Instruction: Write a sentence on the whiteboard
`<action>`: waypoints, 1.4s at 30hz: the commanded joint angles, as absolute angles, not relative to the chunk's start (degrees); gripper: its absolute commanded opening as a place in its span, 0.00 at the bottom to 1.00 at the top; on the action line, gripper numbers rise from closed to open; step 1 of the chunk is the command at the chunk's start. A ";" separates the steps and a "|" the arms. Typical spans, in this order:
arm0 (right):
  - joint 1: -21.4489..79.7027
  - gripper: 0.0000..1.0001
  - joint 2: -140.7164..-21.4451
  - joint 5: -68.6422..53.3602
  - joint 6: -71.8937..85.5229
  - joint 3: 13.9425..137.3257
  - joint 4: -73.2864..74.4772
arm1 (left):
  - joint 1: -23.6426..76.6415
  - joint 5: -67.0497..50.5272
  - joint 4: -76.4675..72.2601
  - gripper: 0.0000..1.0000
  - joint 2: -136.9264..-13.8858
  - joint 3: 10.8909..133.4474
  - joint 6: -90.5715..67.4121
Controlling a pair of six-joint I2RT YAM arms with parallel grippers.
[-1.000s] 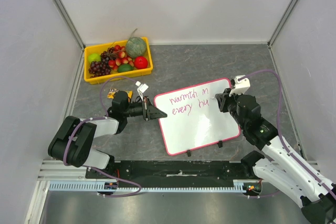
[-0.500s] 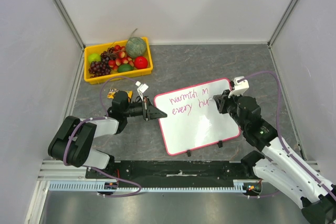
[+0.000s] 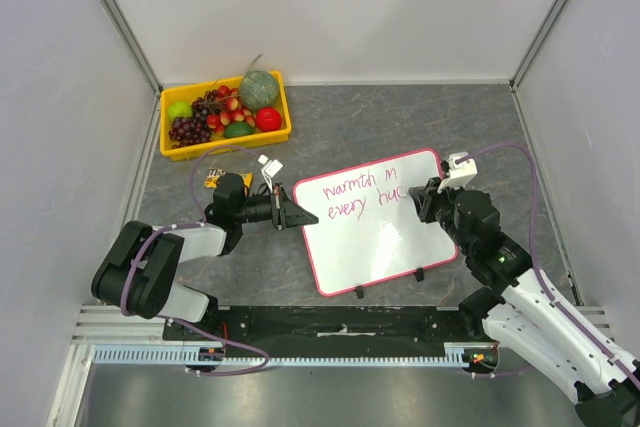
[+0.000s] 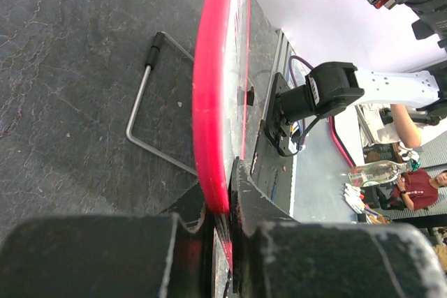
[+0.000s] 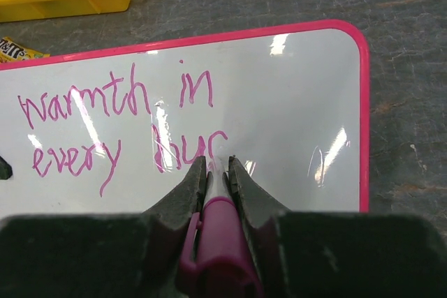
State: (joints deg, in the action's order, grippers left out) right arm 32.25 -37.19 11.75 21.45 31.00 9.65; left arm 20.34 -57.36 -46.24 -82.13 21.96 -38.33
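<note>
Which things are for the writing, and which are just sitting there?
For the writing: whiteboard, sentence, pink marker, right gripper holding the marker, left gripper clamping the whiteboard's rim.
Just lying about: yellow fruit tray, snack packet.

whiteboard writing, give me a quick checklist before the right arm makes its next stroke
1. Board held steady: the left gripper is clamped on the edge of the glossy white whiteboard with a pink-red rim. Ok.
2. Pen grip: the magenta marker sits between the fingers of the right gripper. Ok.
3. Tip touching the board: hidden between the fingers. Cannot tell.
4. Magenta handwritten sentence finished: it reads "warmth in every hu" plus a part-drawn letter. Not ok.
5. Bare board to the right of the last letter: ok.
</note>
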 commanded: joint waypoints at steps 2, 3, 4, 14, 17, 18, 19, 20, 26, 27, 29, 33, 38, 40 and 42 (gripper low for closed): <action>31.99 0.00 -38.32 15.99 20.30 32.25 10.81 | 21.27 -55.99 -43.77 0.02 -83.67 20.92 -25.66; 31.99 0.00 -38.58 16.34 20.22 32.69 10.46 | 21.36 -55.99 -43.77 0.02 -83.67 20.92 -25.75; 31.99 0.00 -38.84 16.61 20.04 33.13 10.20 | 21.27 -55.99 -43.77 0.02 -83.76 20.92 -25.84; 32.08 0.00 -40.96 16.70 19.86 35.33 7.74 | 21.36 -56.16 -43.77 0.02 -83.58 20.92 -25.75; 31.99 0.00 -41.05 16.53 19.78 35.33 7.91 | 21.36 -55.99 -43.77 0.02 -83.67 21.01 -25.75; 32.08 0.00 -40.87 16.35 19.78 34.98 7.91 | 21.27 -56.07 -43.77 0.02 -83.67 21.01 -25.75; 31.99 0.00 -40.78 16.17 19.78 34.72 8.17 | 21.27 -56.16 -43.77 0.02 -83.67 20.92 -25.66; 31.99 0.00 -40.61 16.08 19.78 34.46 8.52 | 21.27 -56.08 -43.77 0.02 -83.58 20.92 -25.75; 31.90 0.00 -39.11 15.03 20.65 32.35 10.81 | 21.36 -56.16 -43.77 0.02 -83.85 21.09 -25.75; 31.99 0.00 -38.85 14.94 20.65 32.08 11.07 | 21.36 -56.08 -43.77 0.02 -83.85 21.01 -25.75; 31.99 0.00 -38.67 14.68 20.92 31.47 11.86 | 21.27 -56.25 -43.77 0.02 -83.85 21.09 -25.84; 31.99 0.00 -37.79 13.63 21.71 30.67 13.18 | 21.36 -56.25 -43.77 0.02 -83.76 21.01 -25.84; 31.99 0.00 -37.09 13.36 22.24 29.88 14.50 | 21.36 -56.16 -43.77 0.02 -83.85 21.00 -25.84; 31.99 0.00 -36.74 13.01 22.50 29.62 14.94 | 21.36 -56.08 -43.77 0.02 -83.76 21.01 -25.84; 31.99 0.00 -36.56 12.83 22.67 29.27 15.55 | 21.27 -56.16 -43.77 0.02 -83.76 21.01 -25.84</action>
